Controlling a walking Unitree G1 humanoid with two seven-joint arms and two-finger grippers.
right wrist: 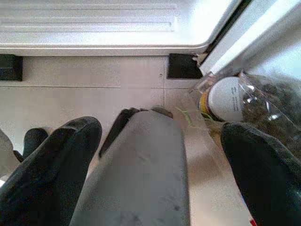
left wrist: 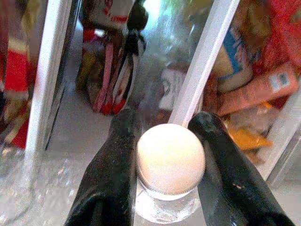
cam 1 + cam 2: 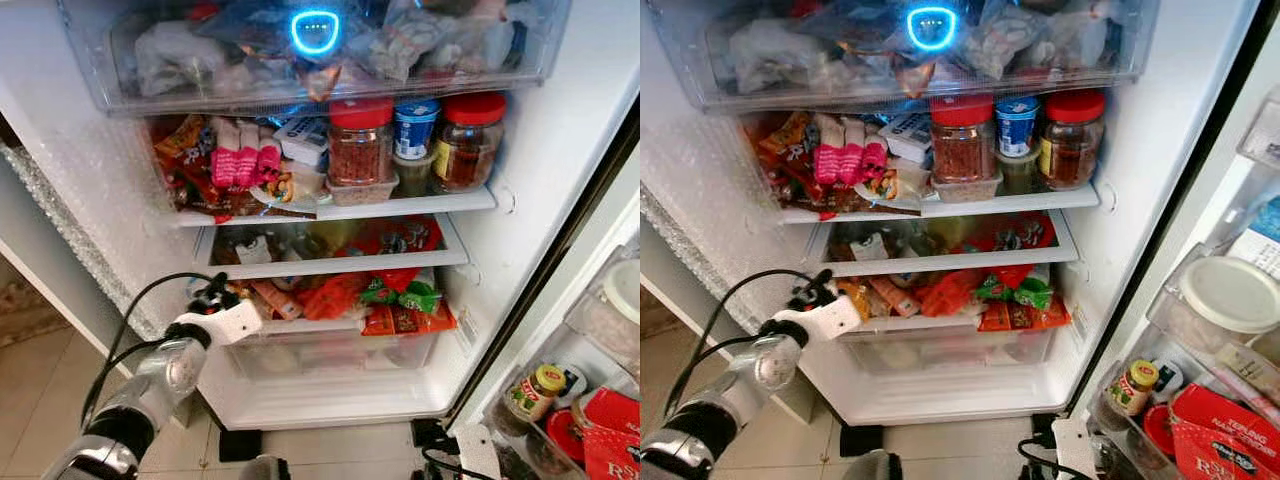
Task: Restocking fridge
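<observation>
The small clear glass jar (image 2: 167, 202) has a smooth, matt cream plastic lid with a ribbed edge, and sits between the left pincer's (image 2: 167, 165) matt, finely grained black fingers (image 2: 110, 174). The glossy white fridge wall (image 3: 80, 160) at upper left looks pebbled, and the clear plastic drawer (image 3: 330, 95) above shines. Two clear jars with glossy red plastic lids (image 3: 361, 140) stand on the smooth white shelf (image 3: 400, 207). The silver left arm (image 3: 165, 375) looks like brushed metal.

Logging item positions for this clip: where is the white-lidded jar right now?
The white-lidded jar sits between the left gripper's fingers, at the left end of the fridge's lower shelf, beside the snack packets.
</observation>
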